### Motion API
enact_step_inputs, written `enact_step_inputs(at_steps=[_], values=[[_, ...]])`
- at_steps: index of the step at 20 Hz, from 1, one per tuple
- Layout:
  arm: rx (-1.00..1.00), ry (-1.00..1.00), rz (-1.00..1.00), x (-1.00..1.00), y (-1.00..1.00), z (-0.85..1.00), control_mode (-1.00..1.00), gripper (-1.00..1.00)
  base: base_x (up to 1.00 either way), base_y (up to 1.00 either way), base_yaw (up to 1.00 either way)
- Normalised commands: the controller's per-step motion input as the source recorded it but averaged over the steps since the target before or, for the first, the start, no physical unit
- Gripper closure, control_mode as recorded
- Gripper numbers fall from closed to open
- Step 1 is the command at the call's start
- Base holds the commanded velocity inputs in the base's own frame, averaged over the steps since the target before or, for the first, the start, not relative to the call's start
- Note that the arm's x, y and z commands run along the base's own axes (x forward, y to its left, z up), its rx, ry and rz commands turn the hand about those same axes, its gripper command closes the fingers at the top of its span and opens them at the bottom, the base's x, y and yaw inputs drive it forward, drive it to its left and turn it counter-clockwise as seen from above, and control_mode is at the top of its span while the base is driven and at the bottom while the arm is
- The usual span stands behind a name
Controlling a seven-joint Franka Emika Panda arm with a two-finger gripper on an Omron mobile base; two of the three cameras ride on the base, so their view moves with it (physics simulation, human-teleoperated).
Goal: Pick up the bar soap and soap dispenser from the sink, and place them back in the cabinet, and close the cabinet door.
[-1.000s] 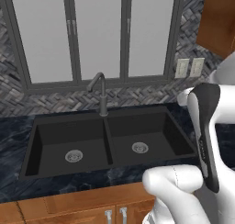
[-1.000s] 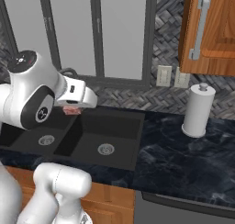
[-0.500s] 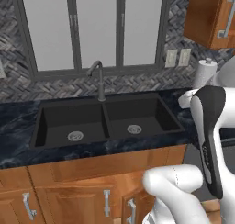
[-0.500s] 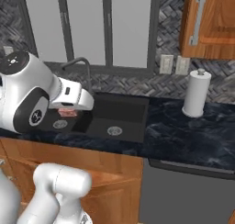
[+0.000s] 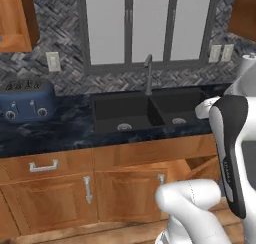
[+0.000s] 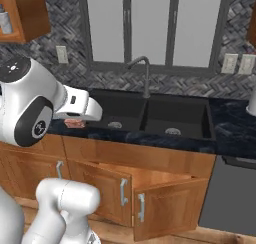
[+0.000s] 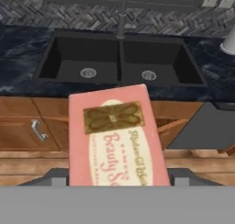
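My gripper (image 6: 76, 119) is shut on the bar soap (image 7: 117, 138), a pink block with a gold label and "Beauty" lettering that covers the fingers in the hand view. The bar soap (image 6: 74, 124) hangs under the white hand, at counter height, left of the black double-basin sink (image 6: 209, 119). Both basins of the sink (image 5: 156, 119) look bare. The brown wall cabinet (image 6: 31, 14) is open at the upper left, with a small grey thing (image 6: 5, 22) on its shelf. I cannot tell whether that is the soap dispenser. The cabinet door I cannot make out.
Two base cabinet doors (image 6: 167, 205) under the sink stand ajar. A blue toaster (image 5: 26, 102) sits on the dark counter to the left. The dark curved faucet (image 6: 142, 74) rises behind the sink. A paper towel roll (image 7: 228, 40) and a dishwasher (image 6: 236, 193) are to the right.
The whole picture has shifted: the base has backed away and moved left, so the sink sits farther off and to the right. The soap stays in the gripper.
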Motion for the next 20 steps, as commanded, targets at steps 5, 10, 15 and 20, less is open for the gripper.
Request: enact_step_inputs(at_steps=[5, 10, 15, 20], values=[[0.0, 0.0, 0.0, 0.0, 0.0, 0.0, 1.0, 1.0, -0.3, 1.0, 0.0], [0.0, 0.0, 0.0, 0.0, 0.0, 0.0, 1.0, 1.0, -0.16, 1.0, 0.0], [0.0, 0.0, 0.0, 0.0, 0.0, 0.0, 1.0, 1.0, 0.0, 0.98, 0.03], [0.0, 0.0, 0.0, 0.0, 0.0, 0.0, 1.0, 1.0, 0.32, 0.51, 0.17]])
